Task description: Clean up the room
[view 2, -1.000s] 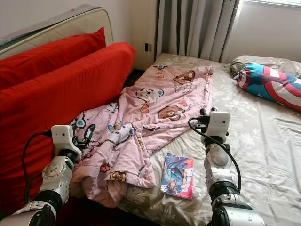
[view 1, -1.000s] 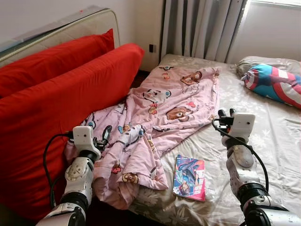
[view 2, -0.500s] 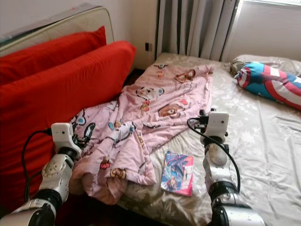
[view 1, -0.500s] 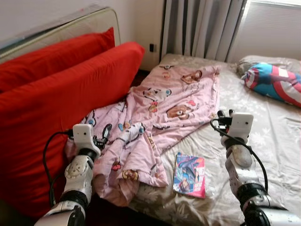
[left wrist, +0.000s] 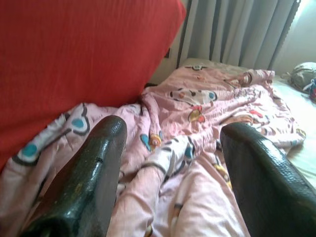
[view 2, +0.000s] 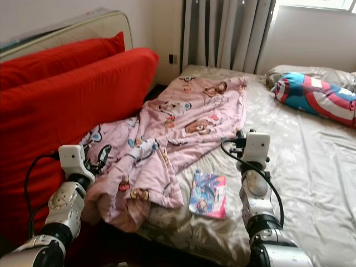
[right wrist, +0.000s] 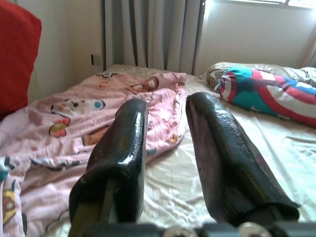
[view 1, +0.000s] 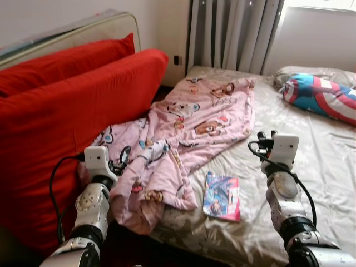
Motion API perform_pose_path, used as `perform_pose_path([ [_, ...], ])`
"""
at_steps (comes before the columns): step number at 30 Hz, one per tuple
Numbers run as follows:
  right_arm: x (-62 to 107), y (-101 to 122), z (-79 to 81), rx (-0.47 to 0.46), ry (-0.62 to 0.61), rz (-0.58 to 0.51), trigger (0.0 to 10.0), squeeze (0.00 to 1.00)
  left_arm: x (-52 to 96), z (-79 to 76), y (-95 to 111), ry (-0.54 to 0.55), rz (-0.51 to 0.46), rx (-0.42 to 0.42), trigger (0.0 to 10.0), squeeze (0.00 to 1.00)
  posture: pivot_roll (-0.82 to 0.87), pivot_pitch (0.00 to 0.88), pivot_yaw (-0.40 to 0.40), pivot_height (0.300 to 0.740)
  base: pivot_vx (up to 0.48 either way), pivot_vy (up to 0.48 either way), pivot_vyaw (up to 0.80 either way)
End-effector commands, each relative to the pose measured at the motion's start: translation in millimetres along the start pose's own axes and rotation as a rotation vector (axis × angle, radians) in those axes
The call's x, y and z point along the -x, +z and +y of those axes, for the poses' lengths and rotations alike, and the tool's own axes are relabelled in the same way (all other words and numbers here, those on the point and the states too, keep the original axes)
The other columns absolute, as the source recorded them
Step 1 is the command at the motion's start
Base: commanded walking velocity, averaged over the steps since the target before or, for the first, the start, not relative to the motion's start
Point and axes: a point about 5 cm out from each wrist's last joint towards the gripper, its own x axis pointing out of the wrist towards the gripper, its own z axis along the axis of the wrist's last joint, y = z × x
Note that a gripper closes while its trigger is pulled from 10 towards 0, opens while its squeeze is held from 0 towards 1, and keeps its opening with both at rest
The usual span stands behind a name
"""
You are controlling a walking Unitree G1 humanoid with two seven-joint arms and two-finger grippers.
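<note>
1. Our left gripper (view 1: 123, 159), fingers apart, hovered at the blanket (view 1: 183, 133) edge beside the red sofa (view 1: 67, 111).
2. The blanket sprawled over the bed (view 1: 311, 167); a book (view 1: 222, 196) lay just beside it.
3. Our right gripper (view 1: 266, 137), fingers apart, hovered beside the blanket; we judged backing away from the bed came next.

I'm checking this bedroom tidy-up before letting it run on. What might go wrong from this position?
1. The pink blanket already droops off the bed corner beside the left gripper; a pull there might drag it onto the floor.
2. The book lies by the blanket's edge, near the bed's front edge, so tugging the blanket may sweep it off.
3. The right gripper hovers with jaws open above the sheet and might snag it.
</note>
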Motion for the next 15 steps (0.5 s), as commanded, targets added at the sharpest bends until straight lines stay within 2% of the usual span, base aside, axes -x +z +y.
perform_pose_path([
  [1, 0.8, -1.6, 2.4, -0.002, 0.01, 0.007, 10.0, 0.0, -1.0, 1.1, 1.2, -0.009, 0.006, -0.008, 10.0, 0.0, 0.03, 0.0, -0.007, 0.646, 0.0, 0.0, 0.0],
  [15, 1.4, -6.7, 6.6, 0.0, 0.04, 0.05, 10.0, 0.0, -2.5, -0.8, 1.6, -0.021, 0.012, -0.001, 10.0, 0.0, 0.03, 0.0, -0.007, 0.646, 0.0, 0.0, 0.0],
])
